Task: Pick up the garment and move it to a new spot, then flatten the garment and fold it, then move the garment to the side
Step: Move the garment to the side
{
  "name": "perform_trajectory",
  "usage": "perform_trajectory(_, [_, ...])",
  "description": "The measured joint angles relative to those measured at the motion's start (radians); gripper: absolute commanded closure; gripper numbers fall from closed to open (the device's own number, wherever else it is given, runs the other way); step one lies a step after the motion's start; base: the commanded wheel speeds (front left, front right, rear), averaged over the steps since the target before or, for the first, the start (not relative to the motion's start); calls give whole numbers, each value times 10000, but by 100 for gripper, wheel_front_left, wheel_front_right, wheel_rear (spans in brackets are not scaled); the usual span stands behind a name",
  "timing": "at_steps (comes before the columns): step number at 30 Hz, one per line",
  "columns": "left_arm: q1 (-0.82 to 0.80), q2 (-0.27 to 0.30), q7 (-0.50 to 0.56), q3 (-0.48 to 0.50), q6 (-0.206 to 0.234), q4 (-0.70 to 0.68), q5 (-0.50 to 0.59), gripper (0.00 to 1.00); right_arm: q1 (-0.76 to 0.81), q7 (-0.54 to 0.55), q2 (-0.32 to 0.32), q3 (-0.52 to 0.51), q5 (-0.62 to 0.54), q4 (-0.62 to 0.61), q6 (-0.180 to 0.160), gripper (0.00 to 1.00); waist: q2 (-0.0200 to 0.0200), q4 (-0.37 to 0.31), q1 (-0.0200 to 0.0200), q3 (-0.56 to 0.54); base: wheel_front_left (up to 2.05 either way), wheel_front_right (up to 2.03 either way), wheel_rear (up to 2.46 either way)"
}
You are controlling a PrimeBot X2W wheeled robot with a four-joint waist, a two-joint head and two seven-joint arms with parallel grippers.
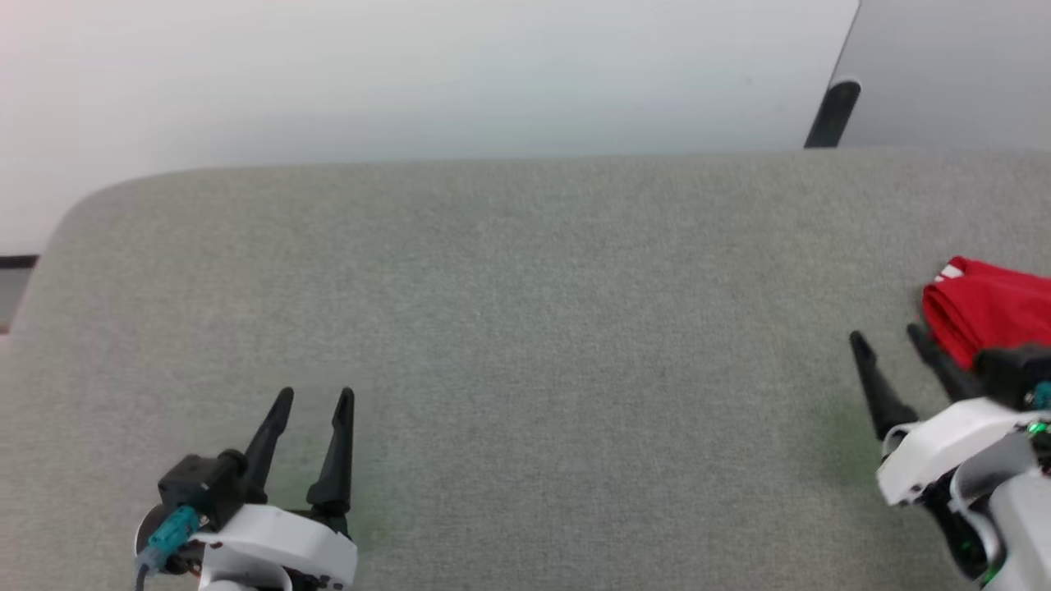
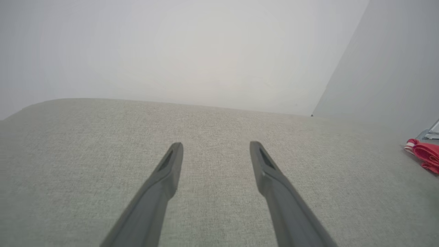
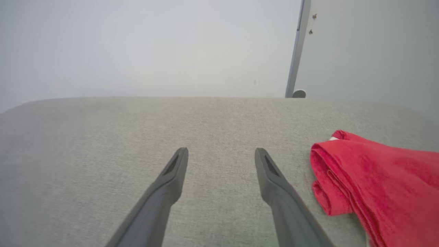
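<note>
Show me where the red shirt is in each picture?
Head view: the red shirt lies at the right edge, halfway down.
Left wrist view: the shirt is a small strip at the far right edge.
Right wrist view: the shirt is large, in the lower right corner.
Shared landmark: the rounded far-left corner of the grey cushion.

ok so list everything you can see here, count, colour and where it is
garment: one, red with a bit of white striped trim, folded, at the right edge of the fabric surface
fabric surface: one, grey, spans most of the head view, the garment lies on it
wall: one, white, behind the surface
post: one, dark, upper right, beyond the surface's far edge
left gripper: one, dark fingers on a white body, lower left, open, empty
right gripper: one, same colours, lower right, open, empty, just left of the garment
</note>
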Motion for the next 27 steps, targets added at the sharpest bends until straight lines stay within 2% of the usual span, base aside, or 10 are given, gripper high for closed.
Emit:
perform_trajectory(5, [325, 46, 0, 132, 0, -79, -10, 0, 616, -564, 420, 82, -13, -408, 2, 0, 0, 169, 0, -475, 0, 0, 0])
perform_trajectory(13, [1066, 144, 0, 334, 46, -727, 182, 0, 1645, -805, 773, -556, -257, -1344, 0, 0, 0, 220, 0, -988, 0, 0, 0])
perform_trajectory(27, [2472, -29, 0, 539, 257, -2054, 456, 0, 3578, -270, 972, -1912, -750, -3398, 0, 0, 0, 125, 0, -798, 0, 0, 0])
